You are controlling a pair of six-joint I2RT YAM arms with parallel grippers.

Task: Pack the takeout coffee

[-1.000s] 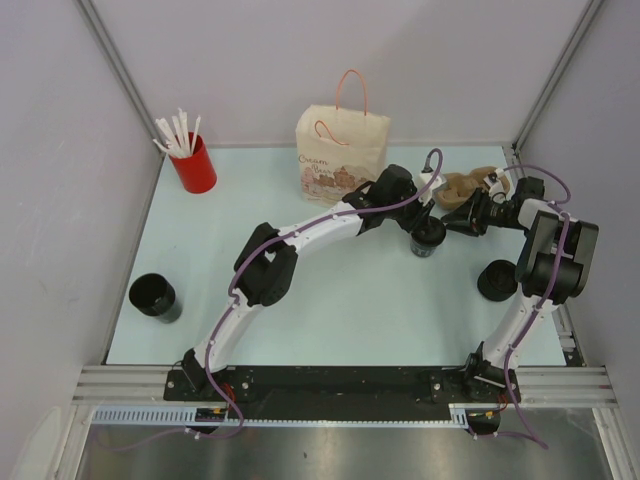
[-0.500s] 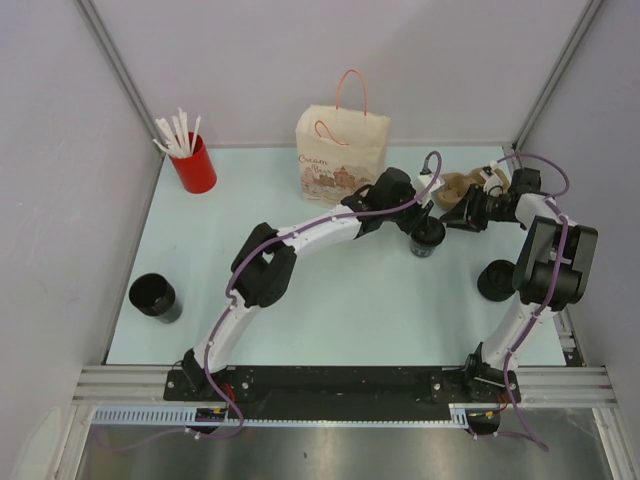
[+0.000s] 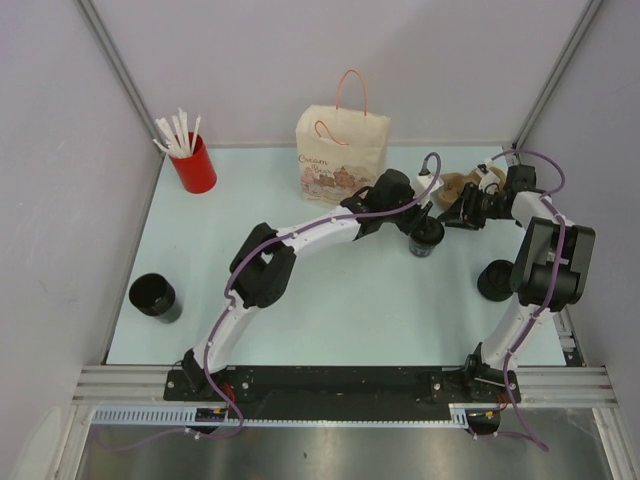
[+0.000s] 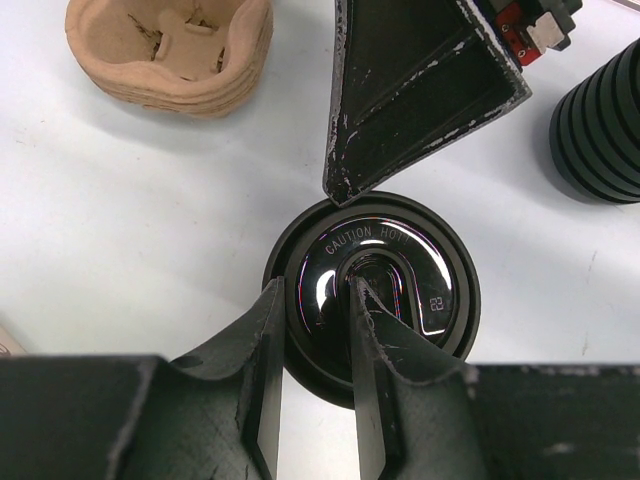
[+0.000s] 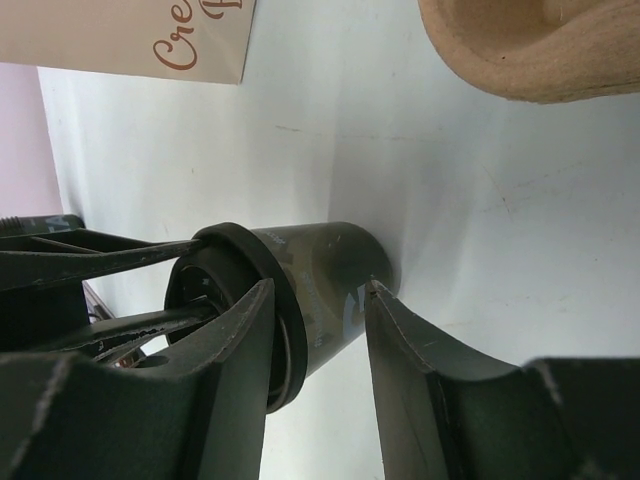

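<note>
Toward the bench's (image 3: 330, 310) far right: takeout coffee (image 3: 427, 238), upright, lidded. Left gripper (image 4: 310, 330) pinching the lid's edge, fingers nearly together. Right gripper (image 5: 320, 330) parted, at the lid's rim. Beyond, brown pulp carrier (image 3: 462, 186); paper bag (image 3: 341, 153) at far edge.

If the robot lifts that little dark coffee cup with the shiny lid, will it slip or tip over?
The coffee cup is round with a smooth, glossy lid, so it may slip if squeezed lightly. It looks short and wide in the right wrist view, so a sideways push may not tip it. It seems fairly stiff.
</note>
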